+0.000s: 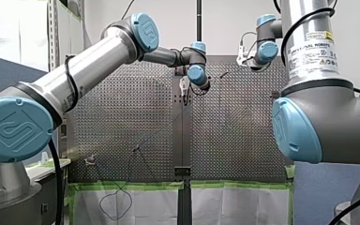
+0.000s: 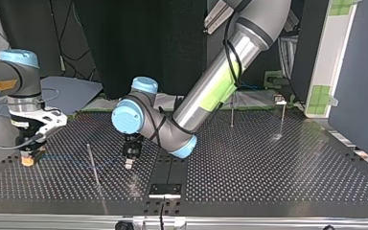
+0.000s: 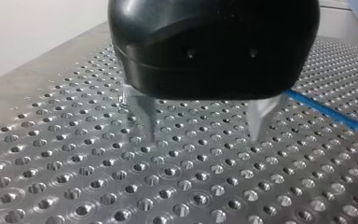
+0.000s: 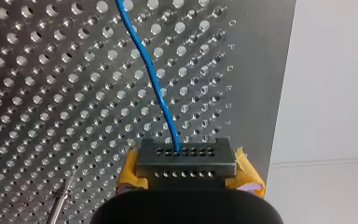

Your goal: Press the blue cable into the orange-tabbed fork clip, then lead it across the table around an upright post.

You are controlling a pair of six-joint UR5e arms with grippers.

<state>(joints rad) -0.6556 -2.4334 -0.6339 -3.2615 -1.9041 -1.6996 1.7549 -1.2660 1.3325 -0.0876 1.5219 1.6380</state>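
Seemingly the first step is at its end: in the right wrist view the blue cable (image 4: 156, 84) runs straight into the orange-tabbed fork clip (image 4: 186, 161), though I cannot tell how deep it sits. My right pincer (image 2: 28, 153) is right at that clip, and I cannot tell whether it is spread or pressed together. In the top view the clip lies at about nine o'clock from the nearest upright post (image 2: 92, 160). My left pincer (image 3: 204, 135) is at about three o'clock from the post, low over the counter (image 2: 268, 172). It is spread wide with nothing between the metal tips, and the cable lies on the perforated plate just beside it, not inside it. The next move, I judge, calls for the left pincer to shift sideways over the cable and take it. It would then draw the cable around the post without tugging it out of the clip. No containers show; the clip is the only holder, with the cable in it.
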